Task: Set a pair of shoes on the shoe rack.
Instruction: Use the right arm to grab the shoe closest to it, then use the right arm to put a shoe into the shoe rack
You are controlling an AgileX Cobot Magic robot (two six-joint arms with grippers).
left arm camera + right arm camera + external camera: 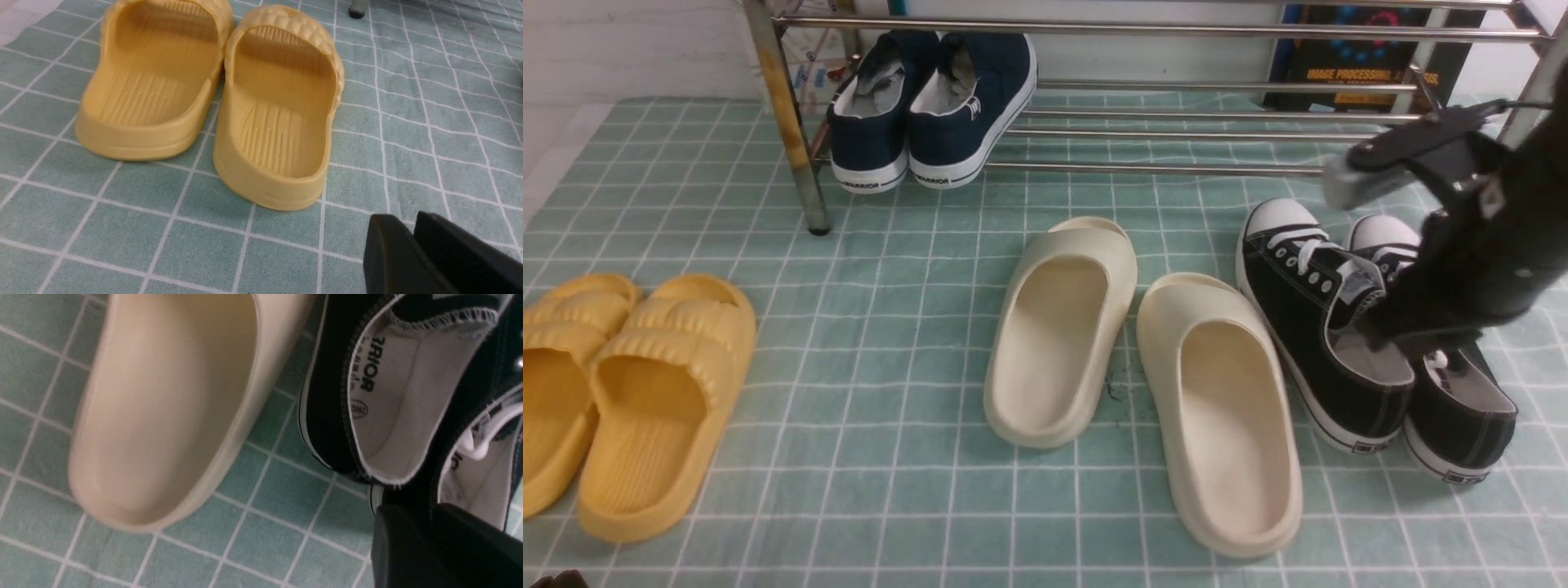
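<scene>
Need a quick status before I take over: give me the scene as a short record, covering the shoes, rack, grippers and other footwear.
target: black sneakers, side by side on the checked cloth, not on the rack
rack: metal shoe rack, navy sneakers on its lower tubes
right gripper: over the black sneakers; grip not clear
left gripper: near the yellow slippers, nothing seen held
other footwear: cream slippers, immediately left of the black sneakers
</scene>
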